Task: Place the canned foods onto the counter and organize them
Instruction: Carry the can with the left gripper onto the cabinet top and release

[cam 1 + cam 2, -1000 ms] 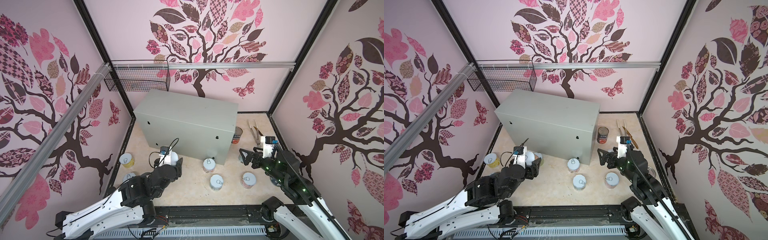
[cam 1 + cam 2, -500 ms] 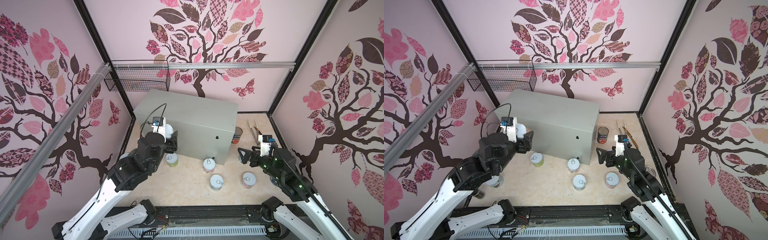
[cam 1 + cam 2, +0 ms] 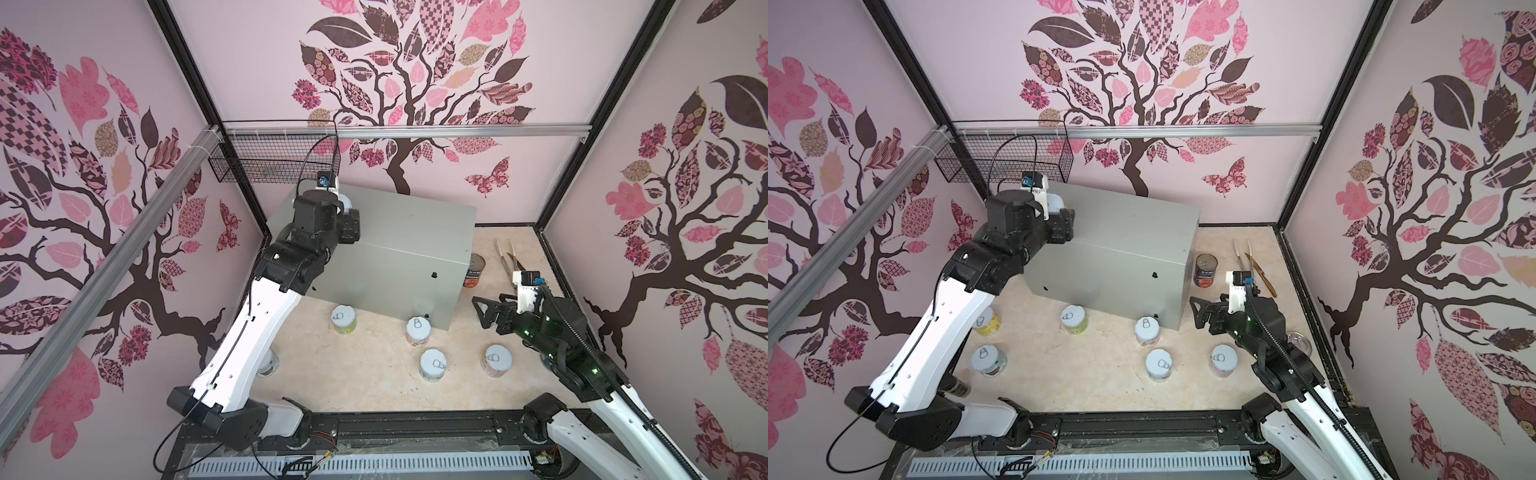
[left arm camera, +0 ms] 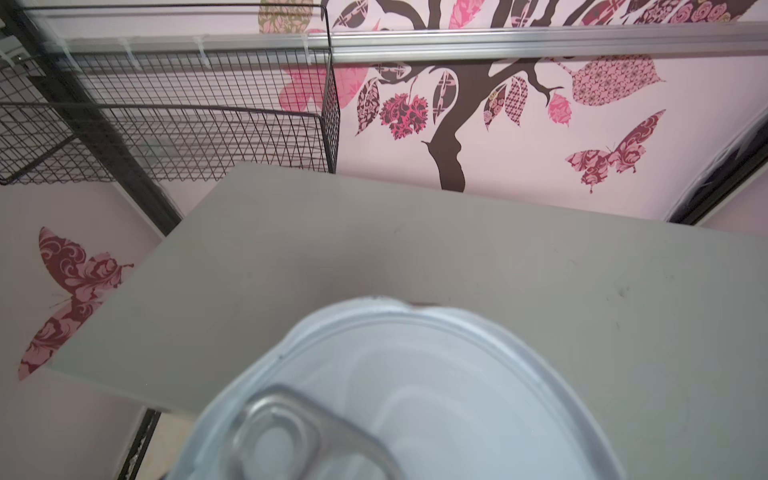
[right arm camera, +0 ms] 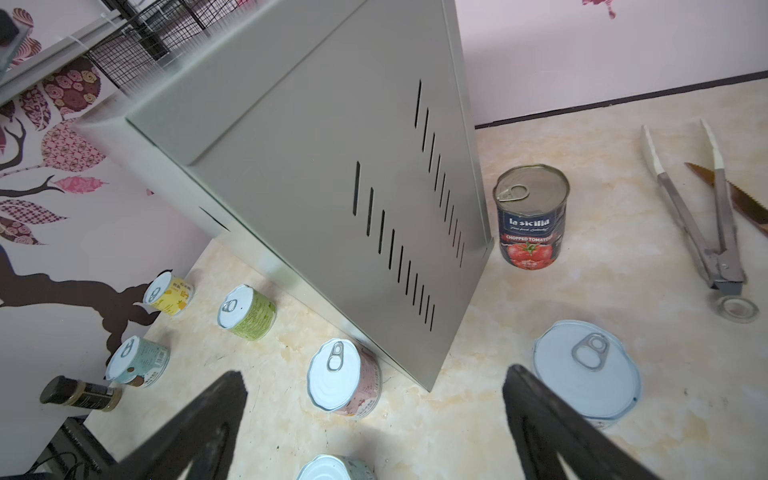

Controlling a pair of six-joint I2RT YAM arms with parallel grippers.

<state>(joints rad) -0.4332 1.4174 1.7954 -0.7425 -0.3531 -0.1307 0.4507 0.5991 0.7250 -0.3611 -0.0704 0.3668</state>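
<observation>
Transfer of one short can to the counter. Left gripper [image 3: 347, 210], lower, above the floor cans a second ago, now stands raised at the upper-left corner of the counter [image 3: 407, 232], centre of both top views. Its jaws are closed on the held can [image 4: 415, 395], whose pale pull-tab lid fills the lower part of the left wrist view, with bare grey top behind it. Placement is judged about to begin: nothing rests on the counter yet. Right gripper [image 3: 486, 309], right of centre, is unchanged, jaws spread wide and empty.

Count. Short cans, eight: one held and seven on the floor, across the lower half of the frame. These are the yellow can [image 3: 985, 324], teal can [image 3: 987, 360], green can [image 3: 1074, 319], pink can [image 3: 1147, 331], blue can [image 3: 1158, 365], second pink can [image 3: 1224, 360], and a seventh can [image 5: 586, 370] near the right gripper, seen clearly only in the right wrist view. Tall cans, two: the dark tomato can [image 3: 1205, 270] right of the counter and, probably, the metal rim [image 3: 1298, 341] half hidden by the right arm. Counter, one.
</observation>
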